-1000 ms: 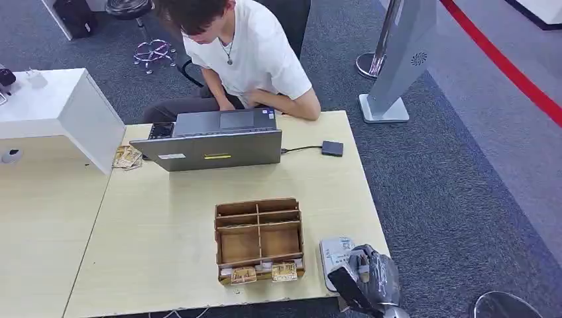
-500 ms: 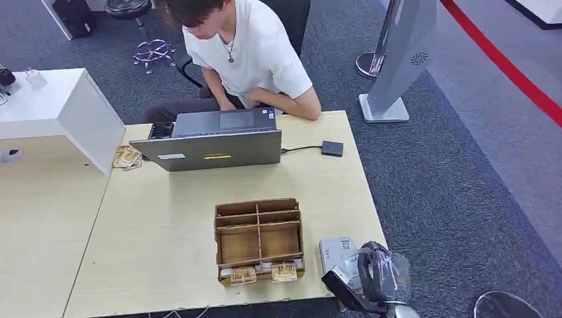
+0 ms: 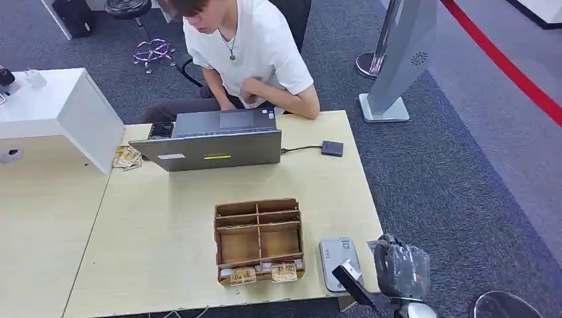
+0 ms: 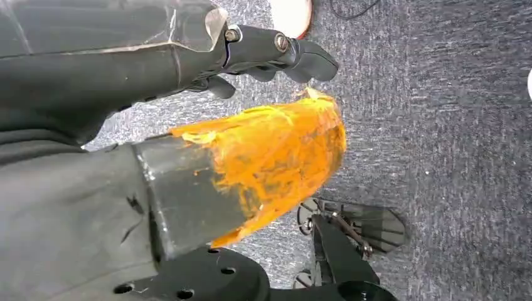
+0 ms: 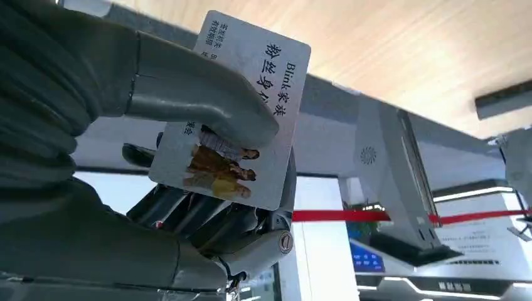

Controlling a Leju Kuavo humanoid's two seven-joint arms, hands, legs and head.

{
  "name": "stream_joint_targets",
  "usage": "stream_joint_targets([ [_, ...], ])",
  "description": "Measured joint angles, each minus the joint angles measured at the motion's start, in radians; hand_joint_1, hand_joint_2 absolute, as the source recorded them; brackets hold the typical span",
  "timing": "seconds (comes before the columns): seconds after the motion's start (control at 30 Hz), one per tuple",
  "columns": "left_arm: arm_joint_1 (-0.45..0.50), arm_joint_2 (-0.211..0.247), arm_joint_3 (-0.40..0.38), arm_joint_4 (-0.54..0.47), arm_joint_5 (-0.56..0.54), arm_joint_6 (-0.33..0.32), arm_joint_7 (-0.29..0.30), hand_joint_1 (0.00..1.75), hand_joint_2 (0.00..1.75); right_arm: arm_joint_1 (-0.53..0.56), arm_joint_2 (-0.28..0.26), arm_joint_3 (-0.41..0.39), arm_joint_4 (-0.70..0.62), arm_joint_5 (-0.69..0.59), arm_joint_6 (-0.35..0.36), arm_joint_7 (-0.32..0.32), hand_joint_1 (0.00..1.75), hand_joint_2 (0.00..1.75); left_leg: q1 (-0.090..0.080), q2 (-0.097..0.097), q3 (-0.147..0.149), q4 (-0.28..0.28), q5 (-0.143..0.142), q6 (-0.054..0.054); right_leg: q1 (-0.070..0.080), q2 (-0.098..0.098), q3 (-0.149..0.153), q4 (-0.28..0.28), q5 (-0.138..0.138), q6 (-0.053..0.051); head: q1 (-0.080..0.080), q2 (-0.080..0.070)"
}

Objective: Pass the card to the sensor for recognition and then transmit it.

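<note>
The right hand [image 3: 402,270] sits past the table's 4 o'clock corner, over the carpet, with its thumb pressed on the face of the card [image 5: 233,110] and its dark fingers [image 5: 207,219] closed behind it, so the card is pinched upright (printed side with a small photo toward the wrist camera). At the hand's 9 o'clock, near but apart, the grey sensor [image 3: 339,262] lies flat on the wooden table [image 3: 166,225]. At the sensor's 9 o'clock stands the brown divided card box [image 3: 258,240], with more cards in its front row. At 12 o'clock a person [image 3: 252,53] sits behind an open laptop [image 3: 212,142]. The left hand [image 4: 276,53] hangs over the carpet, fingers loosely apart, holding nothing.
</note>
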Motion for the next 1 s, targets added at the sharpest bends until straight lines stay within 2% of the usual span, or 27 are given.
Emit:
stream_joint_targets([
  [0.27,-0.004,0.0,0.006,0.0,-0.013,-0.009,-0.004,0.0,0.0,0.007,0.0,0.0,-0.1,0.033,0.0,0.035,1.75,1.75,0.0,0.0,0.0,0.0,0.0,0.0,0.0,0.0,0.0,0.0,0.0,0.0,0.0,0.0],
  [0.57,-0.004,0.0,0.013,0.0,-0.029,-0.011,0.001,0.0,0.0,0.012,-0.005,0.059,-0.191,0.067,0.0,0.087,1.75,1.75,0.0,0.0,0.0,0.0,0.0,0.0,0.0,0.0,0.0,0.0,0.0,0.0,0.0,0.0],
  [0.73,-0.004,0.0,0.014,0.0,-0.039,-0.012,-0.006,0.0,0.0,0.01,-0.037,0.126,-0.225,0.103,0.0,0.156,1.75,1.75,0.0,0.0,0.0,0.0,0.0,0.0,0.0,0.0,0.0,0.0,0.0,0.0,0.0,0.0],
  [0.83,-0.005,0.0,0.014,0.0,-0.048,-0.015,-0.006,0.0,0.0,-0.001,-0.078,0.179,-0.234,0.108,0.0,0.203,1.75,1.75,0.0,0.0,-0.001,0.0,0.0,0.0,0.0,0.0,0.0,0.0,0.0,0.0,0.0,0.0],
  [1.0,-0.005,0.0,0.014,0.0,-0.064,-0.016,-0.001,0.0,0.0,-0.041,-0.135,0.239,-0.239,0.108,0.0,0.184,1.75,1.75,0.0,0.0,0.0,0.0,0.0,0.0,0.0,0.0,0.0,0.0,0.0,0.0,0.0,0.0],
])
